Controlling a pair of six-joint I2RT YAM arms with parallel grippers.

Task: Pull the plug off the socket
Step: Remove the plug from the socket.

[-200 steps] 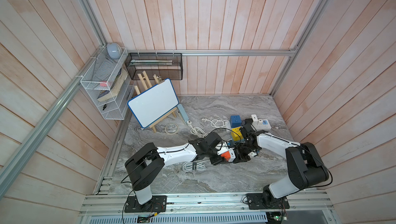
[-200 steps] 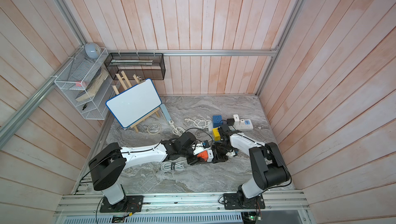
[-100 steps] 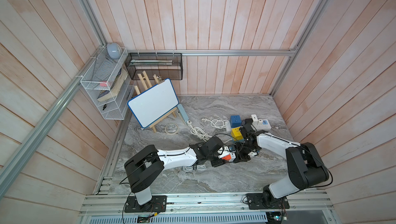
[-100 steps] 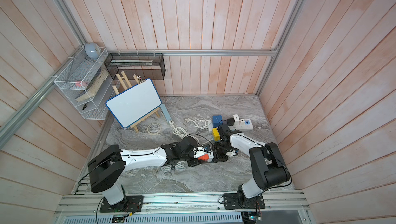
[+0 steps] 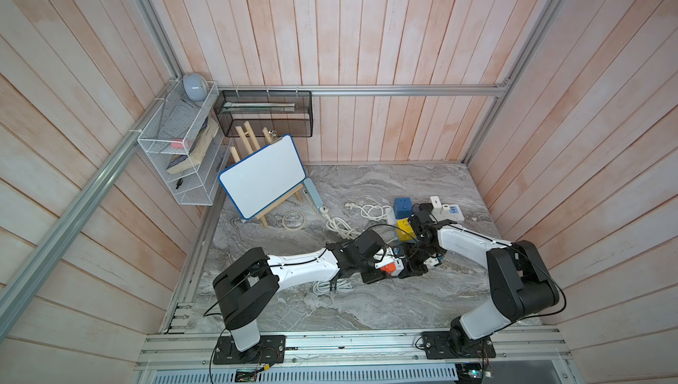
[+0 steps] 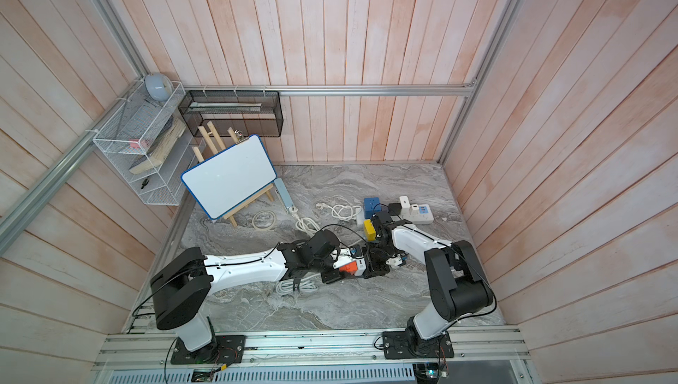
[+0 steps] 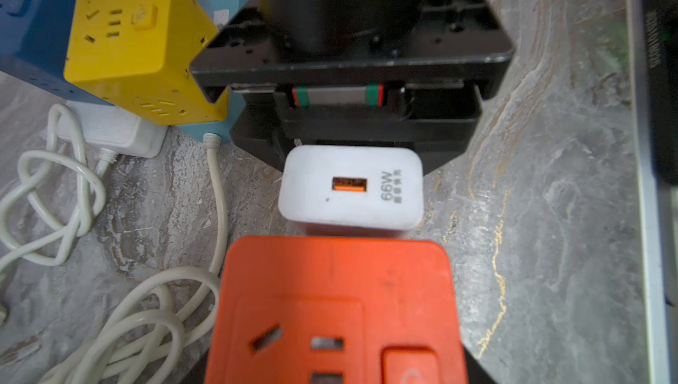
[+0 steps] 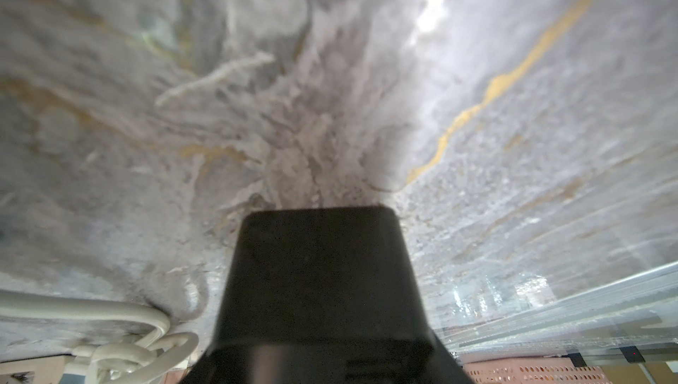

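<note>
My left gripper [image 7: 335, 363] is shut on the orange socket cube [image 7: 335, 290], low over the table's middle in both top views [image 5: 389, 267] [image 6: 348, 267]. A white plug [image 7: 350, 187] with an orange port sits tight against the cube's far side. Its pins are hidden, so I cannot tell whether they are in the socket. My right gripper [image 7: 367, 129] stands directly behind the plug, pointing down at the table. Its black fingers [image 8: 323, 283] are about half open, most likely with something between them. It sits just right of the cube [image 5: 414, 270].
A yellow socket cube [image 5: 405, 228], a blue one [image 5: 402, 206] and a white power strip [image 5: 449, 211] sit behind the right arm. White cables [image 5: 339, 226] loop across the middle, and a coil [image 5: 330, 285] lies by the left wrist. A whiteboard on an easel [image 5: 262, 176] stands back left.
The left arm has stayed almost still with the orange socket cube still in its grip. The right gripper has stayed about half open in the same spot.
</note>
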